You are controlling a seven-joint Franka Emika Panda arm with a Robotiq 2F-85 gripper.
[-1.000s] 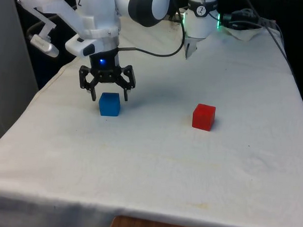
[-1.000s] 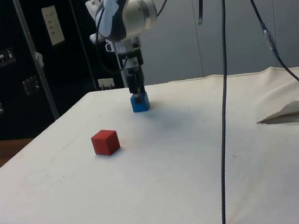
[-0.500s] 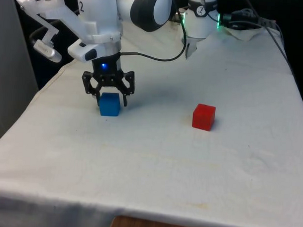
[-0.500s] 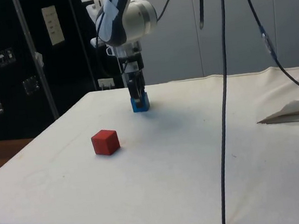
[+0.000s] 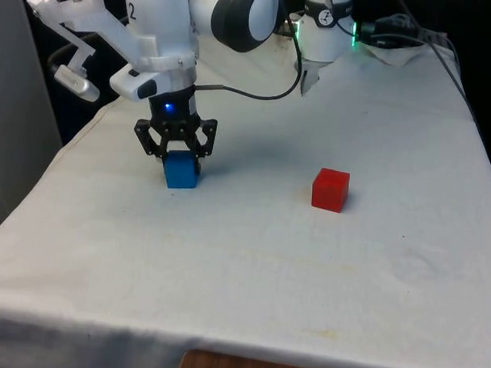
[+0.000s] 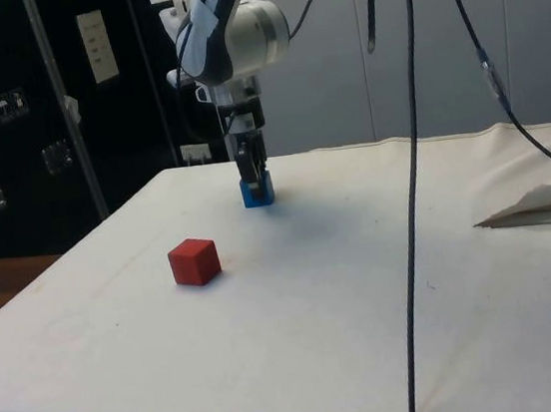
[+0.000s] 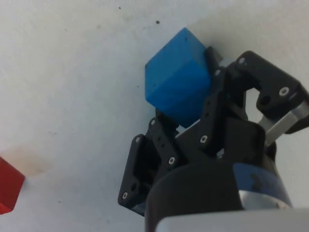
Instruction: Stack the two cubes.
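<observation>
The blue cube [image 5: 181, 172] stands on the white cloth towards the front view's left, and my gripper [image 5: 180, 153] is lowered over it from above. Its two black fingers press on opposite sides of the blue cube [image 7: 176, 82], so the gripper [image 7: 186, 89] is shut on it. In the side view the gripper [image 6: 251, 174] stands upright over the blue cube [image 6: 257, 192], which still looks to rest on the cloth. The red cube [image 5: 330, 189] sits apart to the front view's right, untouched, and is also the nearer cube [image 6: 194, 261] in the side view.
A thin black cable [image 6: 409, 149] hangs down across the side view. Crumpled cloth [image 6: 537, 204] lies at that view's right edge. A black cable [image 5: 249, 87] trails behind the arm. Bare cloth [image 5: 251, 257] stretches between the cubes and the near table edge.
The gripper has come down around the blue cube and its fingers have closed from wide open onto the cube's sides. The red cube has not moved.
</observation>
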